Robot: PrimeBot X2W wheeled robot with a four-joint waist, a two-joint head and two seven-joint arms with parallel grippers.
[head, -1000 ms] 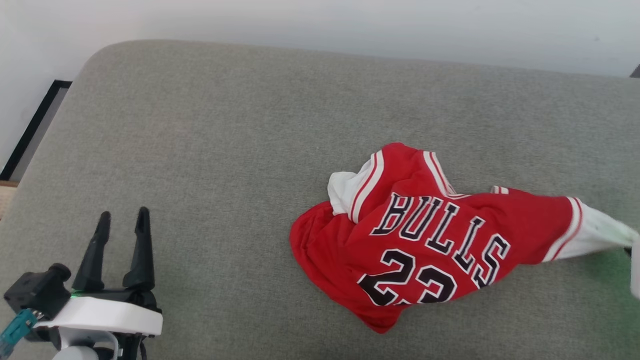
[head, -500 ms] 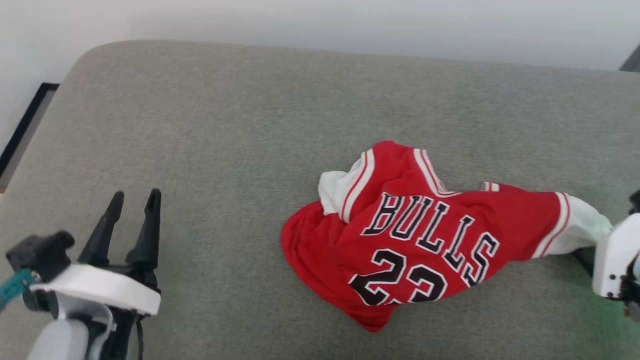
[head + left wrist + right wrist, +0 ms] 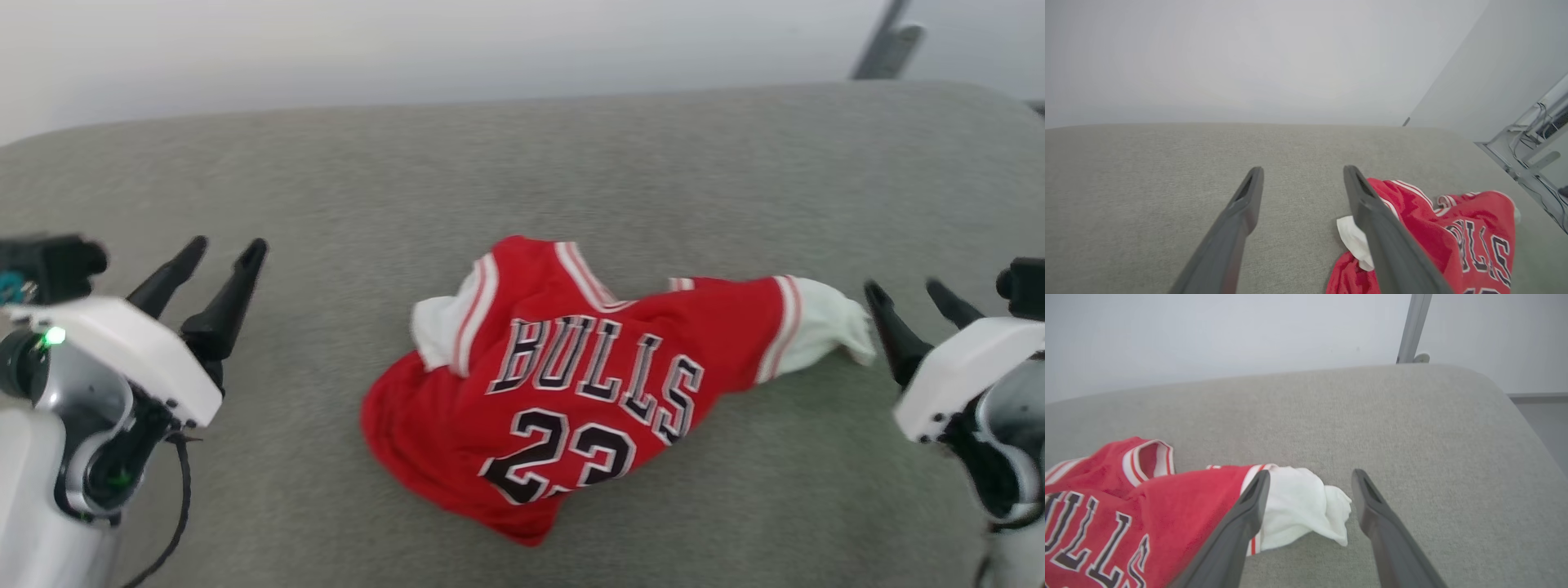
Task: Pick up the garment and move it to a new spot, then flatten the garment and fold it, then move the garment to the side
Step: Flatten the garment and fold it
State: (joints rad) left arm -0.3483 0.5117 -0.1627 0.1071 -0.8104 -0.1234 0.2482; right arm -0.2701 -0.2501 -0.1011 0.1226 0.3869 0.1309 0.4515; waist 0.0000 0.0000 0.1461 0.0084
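Between left fingers (image 3: 233,294) and right fingers (image 3: 894,331) lies the garment (image 3: 571,384).

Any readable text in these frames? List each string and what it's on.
"BULLS": black letters with a white outline, across the front of the red garment, clear in the head view.
"23": below that word on the same garment; the bottom of the digits is lost in a fold.
Both wrist views catch the end of the same word, cut off.
No other text is readable.

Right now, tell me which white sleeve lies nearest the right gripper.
The sleeve stretched out at the right end of the garment, just by the right gripper. The other sleeve is bunched at the far left shoulder.
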